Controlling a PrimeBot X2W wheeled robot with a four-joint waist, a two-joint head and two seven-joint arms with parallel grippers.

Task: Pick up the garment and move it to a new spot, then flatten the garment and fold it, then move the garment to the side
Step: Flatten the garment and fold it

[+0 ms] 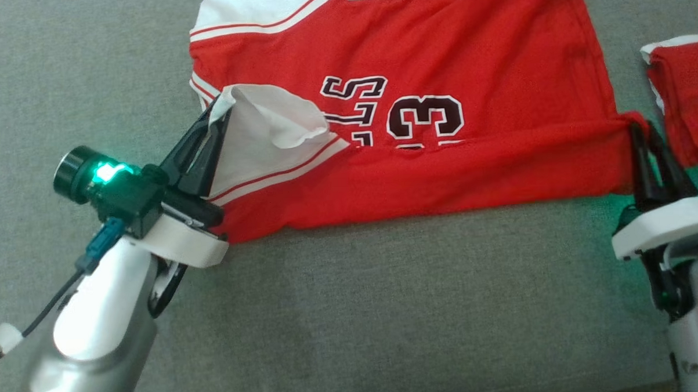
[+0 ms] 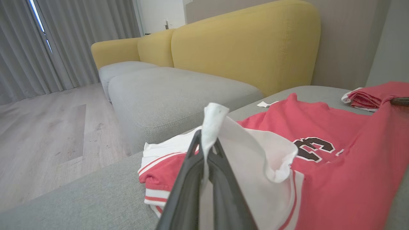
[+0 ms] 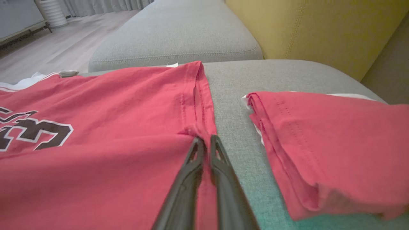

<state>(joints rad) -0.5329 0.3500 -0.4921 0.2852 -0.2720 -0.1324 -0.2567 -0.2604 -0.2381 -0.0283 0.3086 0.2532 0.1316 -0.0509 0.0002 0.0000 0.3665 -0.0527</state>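
Garment [image 1: 417, 159] lay spread on the grey sofa seat [image 1: 388, 310], red jersey, number side up; its near long edge was lifted and doubled over the lower half of the digits. My left pincer [image 1: 217, 109] was clamped on the white sleeve edge [image 1: 265, 123]; my right pincer [image 1: 636, 128] was pinched on the red hem corner [image 3: 196, 131]; both wrist views showed cloth between the fingers.

Read it as the fold step, first lengthwise fold carried over. Next move, as I judged it: lay both corners down where they were before letting go.

Room: bare seat on my side. A second folded red garment [image 1: 679, 91] lay just beside the right pincer, a narrow strip of seat between it and the hem; no drifting right. Seat edge and floor [image 2: 41, 134] were near the left sleeve; yellow backrest [image 2: 249, 44] beyond.
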